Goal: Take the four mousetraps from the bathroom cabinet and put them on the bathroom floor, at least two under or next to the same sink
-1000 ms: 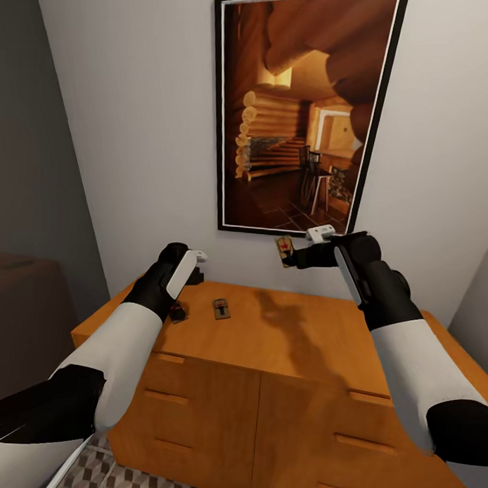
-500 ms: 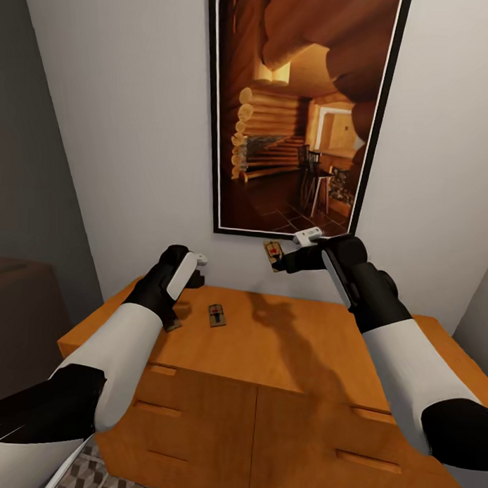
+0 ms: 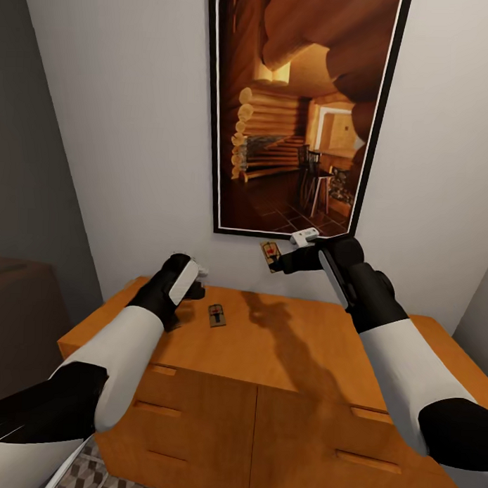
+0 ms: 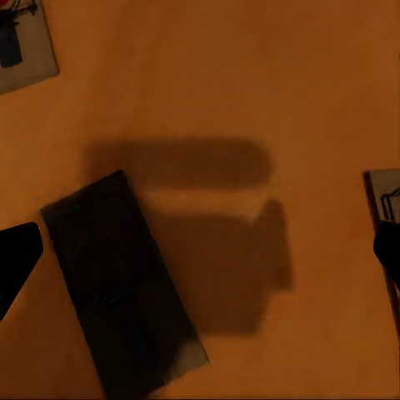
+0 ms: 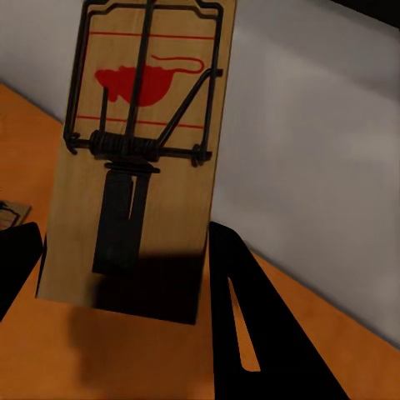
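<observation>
My left hand (image 3: 193,284) hangs low over the wood cabinet (image 3: 282,358). Its two fingers are spread wide and hold nothing. In the left wrist view, the shaded trap (image 4: 125,283) lies flat on the cabinet top between those fingers. The corner trap (image 4: 21,46) lies off to one side, and I see a bit of the edge trap (image 4: 385,208) on the other side. In the head view, the flat trap (image 3: 217,315) sits on the top just beside this hand.

My right hand (image 3: 280,259) is up in the air, near the wall and under the big picture (image 3: 305,112). It grips the held trap (image 3: 269,255) by its bottom end, and the trap stands up on end, off the cabinet.

I think I am at the picking-up step. One trap is in my hand and the others wait on top. None is on the floor (image 3: 99,471) yet. Next, I should lower my left hand straight down and squeeze on the shaded trap. It is thin and flat, so my fingers must get right down beside its edges
</observation>
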Available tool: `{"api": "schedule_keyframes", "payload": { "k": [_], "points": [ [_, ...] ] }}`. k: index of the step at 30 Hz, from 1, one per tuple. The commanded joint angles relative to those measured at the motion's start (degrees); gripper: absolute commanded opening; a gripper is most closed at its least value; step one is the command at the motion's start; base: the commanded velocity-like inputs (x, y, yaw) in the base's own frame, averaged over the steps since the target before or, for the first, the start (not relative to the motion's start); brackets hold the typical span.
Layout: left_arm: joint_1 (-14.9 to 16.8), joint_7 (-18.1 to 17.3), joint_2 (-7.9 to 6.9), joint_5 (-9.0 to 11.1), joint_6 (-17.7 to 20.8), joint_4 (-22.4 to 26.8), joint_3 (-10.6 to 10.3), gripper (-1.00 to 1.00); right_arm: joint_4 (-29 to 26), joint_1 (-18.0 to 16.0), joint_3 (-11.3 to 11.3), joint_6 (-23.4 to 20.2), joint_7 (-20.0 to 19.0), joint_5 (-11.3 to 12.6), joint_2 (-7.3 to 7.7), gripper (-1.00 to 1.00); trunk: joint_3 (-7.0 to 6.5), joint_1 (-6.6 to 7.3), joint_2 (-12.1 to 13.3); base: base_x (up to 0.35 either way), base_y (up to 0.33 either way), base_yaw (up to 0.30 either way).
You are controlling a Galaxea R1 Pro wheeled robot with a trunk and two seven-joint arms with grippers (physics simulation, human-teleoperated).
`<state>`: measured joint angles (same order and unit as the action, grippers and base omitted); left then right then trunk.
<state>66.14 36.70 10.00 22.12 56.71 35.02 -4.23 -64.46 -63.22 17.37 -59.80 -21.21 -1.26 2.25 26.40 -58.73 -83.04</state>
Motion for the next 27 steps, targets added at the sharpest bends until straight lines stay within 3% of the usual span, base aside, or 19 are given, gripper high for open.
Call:
{"api": "schedule_keyframes", "payload": {
  "k": [1,8,12,13,18,27],
  "points": [
    [0.05,0.51,0.00,0.57,0.10,-0.86,-0.14,1.00,-0.06,-0.06,0.12,-0.20,-0.15,-0.15,0.05,-1.00,0.07,0.00,-0.04,0.000,0.000,0.000],
    [0.05,0.53,-0.18,0.63,-0.10,-3.80,0.94,1.00,0.04,-0.06,0.06,-0.20,-0.15,-0.15,0.04,-1.00,0.07,0.00,-0.04,0.000,0.000,0.000],
    [0.05,0.99,-0.57,0.46,-0.26,-4.11,5.29,1.00,0.15,-0.06,0.04,-0.20,-0.15,-0.14,0.04,-1.00,0.07,0.00,-0.04,0.000,0.000,0.000],
    [0.05,1.85,-0.64,0.34,-0.30,-4.14,7.21,1.00,0.17,-0.06,0.04,-0.20,-0.12,-0.14,0.04,-1.00,0.07,0.00,-0.04,0.000,0.000,0.000],
    [0.05,6.17,-0.68,0.15,-0.42,-4.02,10.58,1.00,0.20,-0.06,0.04,-0.20,-0.06,-0.14,0.08,-1.00,0.07,0.00,-0.04,0.000,0.000,0.000],
    [0.05,8.94,-0.60,0.20,-0.41,-3.39,11.79,1.00,0.26,-0.06,0.04,-0.20,0.08,-0.14,0.11,-1.00,0.07,0.00,-0.04,0.000,0.000,0.000]
  ]
}}
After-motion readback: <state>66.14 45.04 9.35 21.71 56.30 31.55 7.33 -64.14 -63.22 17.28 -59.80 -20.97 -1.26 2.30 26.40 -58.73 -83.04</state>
